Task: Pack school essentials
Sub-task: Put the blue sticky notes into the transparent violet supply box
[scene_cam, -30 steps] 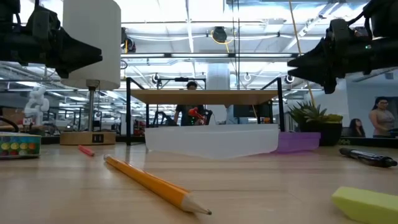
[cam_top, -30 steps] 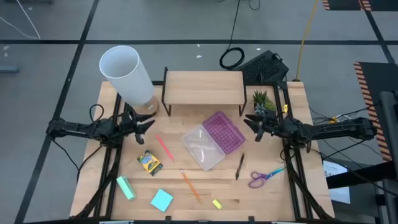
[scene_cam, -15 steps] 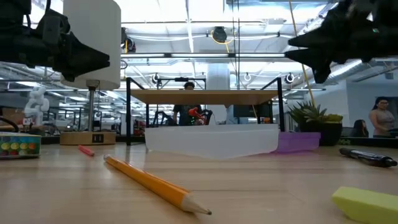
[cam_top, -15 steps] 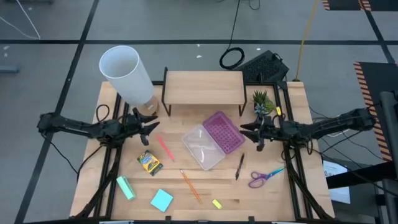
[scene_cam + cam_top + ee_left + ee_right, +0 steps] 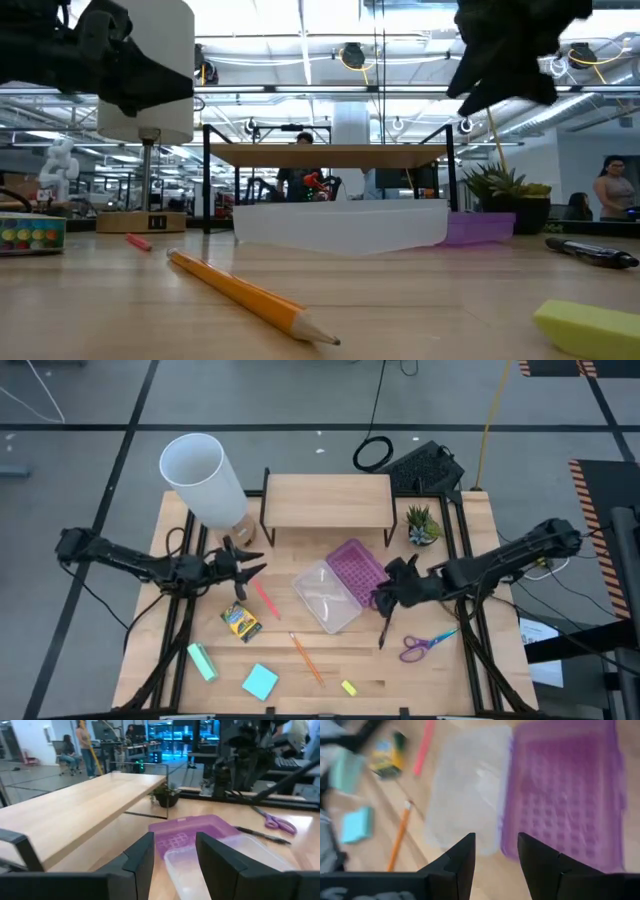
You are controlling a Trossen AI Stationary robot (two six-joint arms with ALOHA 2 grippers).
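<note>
The right gripper (image 5: 384,596) hovers with jaws parted and empty just off the purple lid of the open pencil case (image 5: 343,585) near the desk's middle; the black pen (image 5: 385,628) lies just below it toward the front edge, long axis nearly front-to-back; this arm is nearer; the left gripper (image 5: 250,568), also spread, waits above the pink pencil (image 5: 265,598).

An open-plan robotics lab: ceiling lights (image 5: 300,45), workstations, seated person (image 5: 67,755) behind.

black pen (image 5: 592,252) cut off by low view's edge; crayon box (image 5: 388,756) blurred in right wrist view
</note>
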